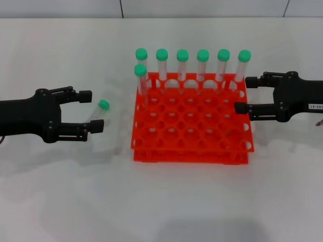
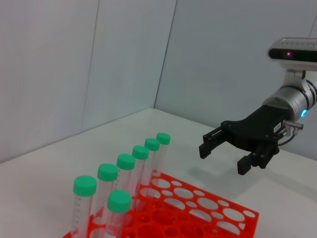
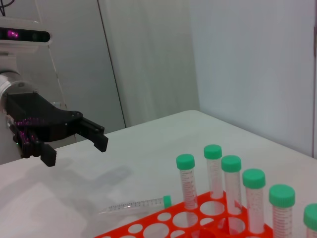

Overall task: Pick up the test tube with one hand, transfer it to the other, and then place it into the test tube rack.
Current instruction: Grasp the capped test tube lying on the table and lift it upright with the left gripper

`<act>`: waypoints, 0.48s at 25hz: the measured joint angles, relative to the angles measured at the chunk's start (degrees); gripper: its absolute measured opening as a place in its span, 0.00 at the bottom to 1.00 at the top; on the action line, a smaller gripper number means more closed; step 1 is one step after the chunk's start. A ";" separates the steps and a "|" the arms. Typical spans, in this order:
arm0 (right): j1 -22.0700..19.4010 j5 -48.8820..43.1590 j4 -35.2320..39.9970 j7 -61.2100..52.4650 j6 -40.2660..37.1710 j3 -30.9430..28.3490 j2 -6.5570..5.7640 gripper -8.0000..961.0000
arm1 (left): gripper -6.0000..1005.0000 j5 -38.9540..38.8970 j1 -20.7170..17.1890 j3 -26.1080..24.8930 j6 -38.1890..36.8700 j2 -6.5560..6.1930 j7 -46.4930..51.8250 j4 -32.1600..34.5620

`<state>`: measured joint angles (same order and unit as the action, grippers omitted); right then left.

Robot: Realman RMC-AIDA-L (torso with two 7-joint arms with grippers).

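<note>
Left gripper [image 1: 95, 110] fingers spread, well above test tube [image 1: 99, 112] lying on table [image 1: 161, 201] left of rack [image 1: 192, 126]; right gripper [image 1: 243, 95] spread too, at rack's right edge, holding nothing

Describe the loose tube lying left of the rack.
The tube is slender clear plastic with a green screw cap and printed graduations. It lies flat on the white table, apart from the orange rack, cap toward the rack's back corner. The left gripper is well above it with open jaws, not touching. Its contents cannot be told.
</note>
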<state>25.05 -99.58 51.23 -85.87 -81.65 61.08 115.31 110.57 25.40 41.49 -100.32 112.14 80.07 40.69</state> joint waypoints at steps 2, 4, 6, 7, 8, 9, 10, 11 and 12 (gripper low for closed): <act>0.02 0.00 0.01 0.00 0.00 0.00 0.00 0.80 | 0.88 0.00 0.00 0.00 -0.01 0.00 0.00 0.00; 0.01 0.00 0.01 0.00 0.00 0.00 0.00 0.80 | 0.88 0.00 0.00 0.00 0.00 0.00 0.00 0.00; 0.01 0.00 0.01 0.00 0.00 0.00 0.00 0.80 | 0.88 0.00 0.00 0.00 -0.01 0.00 0.00 0.00; 0.01 0.00 0.01 0.00 0.00 0.00 0.00 0.80 | 0.88 0.00 0.00 0.00 -0.03 0.00 0.00 0.00; 0.00 0.00 0.01 0.00 0.00 0.00 0.00 0.80 | 0.88 0.00 0.00 0.00 -0.05 0.00 0.00 0.00; 0.00 0.00 0.01 0.00 0.00 0.00 0.00 0.80 | 0.88 0.00 0.00 0.00 -0.07 0.00 0.00 0.00; -0.05 0.00 0.01 0.00 0.00 0.00 0.00 0.80 | 0.88 0.00 0.00 0.00 -0.09 0.00 0.00 0.00; -0.07 0.00 0.01 0.00 0.00 0.00 0.00 0.80 | 0.88 0.00 0.00 0.00 -0.11 0.00 0.00 0.00; -0.07 0.00 0.01 0.00 -0.01 0.00 0.00 0.80 | 0.88 0.00 0.00 0.00 -0.12 0.00 0.00 0.00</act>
<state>24.98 -99.58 51.24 -85.87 -81.66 61.08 115.31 110.57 25.40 41.49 -100.43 112.14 80.07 40.69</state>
